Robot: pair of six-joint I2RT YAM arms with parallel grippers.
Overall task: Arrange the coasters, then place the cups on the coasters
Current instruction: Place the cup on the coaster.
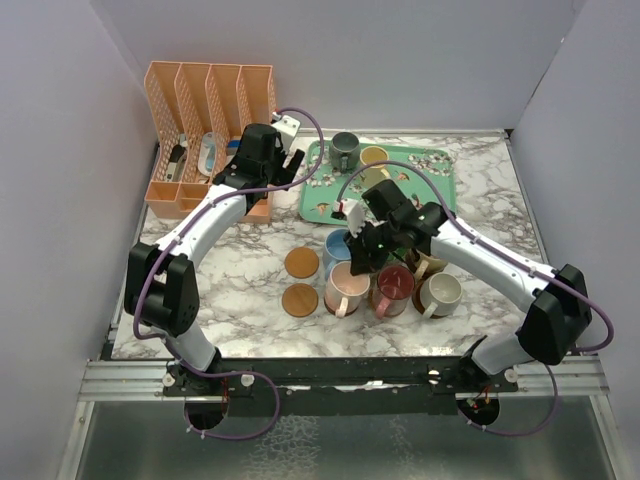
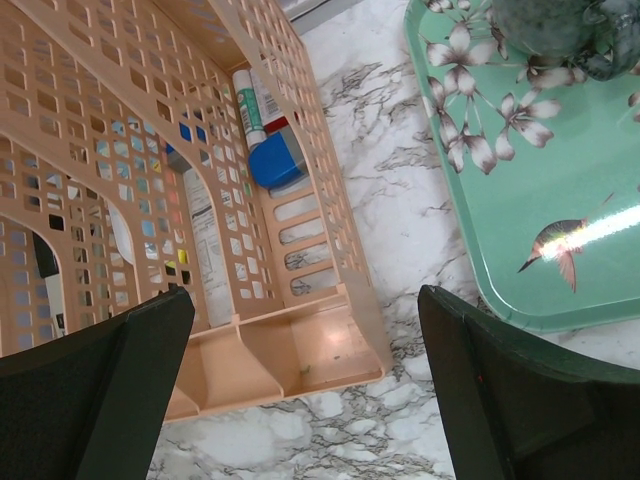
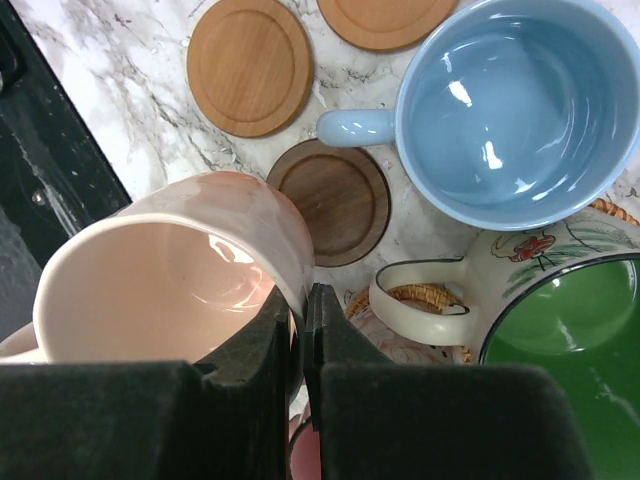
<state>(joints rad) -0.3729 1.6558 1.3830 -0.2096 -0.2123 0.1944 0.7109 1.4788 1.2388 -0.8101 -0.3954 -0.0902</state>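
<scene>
My right pincer [image 3: 303, 322] is pressed almost closed on the wall of the pink mug [image 3: 170, 265], one finger inside the rim and one outside. In my right wrist view the mug fills the lower left of the frame. Its mouth is turned toward the camera and its outer wall shows beyond the rim. The top view puts it low in the centre, mouth upward, with its handle toward the bottom of the frame. The dark red mug [image 1: 393, 288] is just to its right and the cream mug [image 1: 440, 292] is beyond that.

The blue mug [image 3: 510, 110] stands upright at the upper right of the wrist view, its handle running straight toward the left of the frame. Just below that handle a dark brown coaster [image 3: 335, 200] lies flat on the tabletop [image 3: 110, 90]; the top view hides it mostly beneath the pink mug. A light coaster [image 3: 250, 65] and a second light coaster [image 3: 385, 15] lie flat along the top edge. The top view shows these two one above the other, left of the mugs. The green-lined mug [image 3: 560, 320] at the lower right also points its handle left.

My left pincer [image 2: 305, 300] stands wide, holding nothing, over the strip of tabletop between the orange organizer [image 2: 150, 130] and the teal tray [image 2: 520, 220]. The top view shows the grey mug [image 1: 345, 150] upright on that tray.
</scene>
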